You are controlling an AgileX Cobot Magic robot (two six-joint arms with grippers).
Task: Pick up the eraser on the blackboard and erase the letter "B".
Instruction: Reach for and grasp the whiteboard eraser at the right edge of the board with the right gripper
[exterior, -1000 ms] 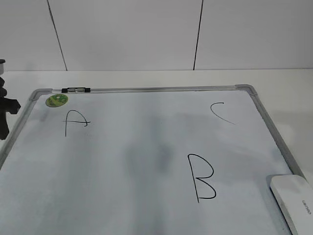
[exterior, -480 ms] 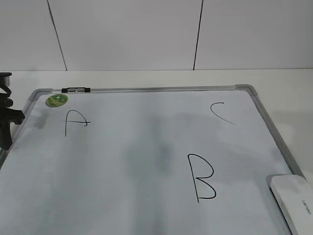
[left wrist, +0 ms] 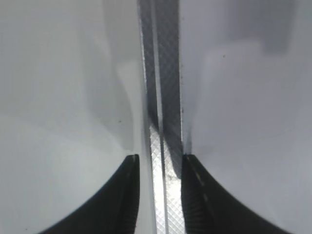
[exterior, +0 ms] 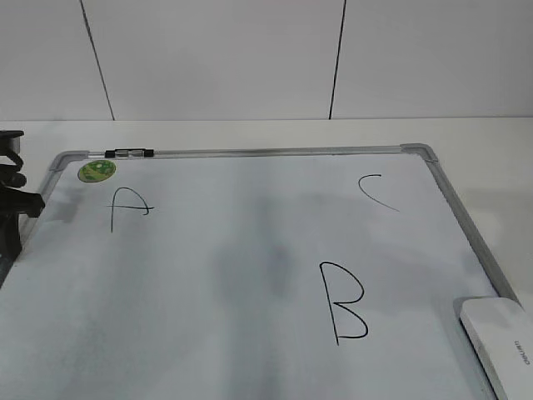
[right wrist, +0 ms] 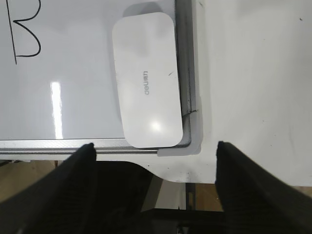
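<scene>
The blackboard point(exterior: 250, 250) lies flat, a white board in a silver frame with a handwritten "A", "C" and a larger letter "B" point(exterior: 343, 302). The white eraser point(exterior: 500, 342) lies on the board's near right corner. In the right wrist view the eraser point(right wrist: 146, 80) is just ahead of my right gripper point(right wrist: 155, 146), which is wide open, empty and above the board's corner; part of the letter "B" point(right wrist: 24, 34) shows there too. My left gripper point(exterior: 12, 217) is at the board's left edge. Its jaws point(left wrist: 160, 158) stand narrowly apart, straddling the frame strip point(left wrist: 163, 97).
A green round sticker point(exterior: 97, 171) and a small black-and-silver clip point(exterior: 131, 153) sit at the board's far left corner. The white table point(exterior: 491, 150) extends right of the board. The table's near edge point(right wrist: 204, 181) lies just below the eraser, with dark structure under it.
My left gripper has moved down and slightly right along the board's left edge. The eraser, board and letters have not moved.
</scene>
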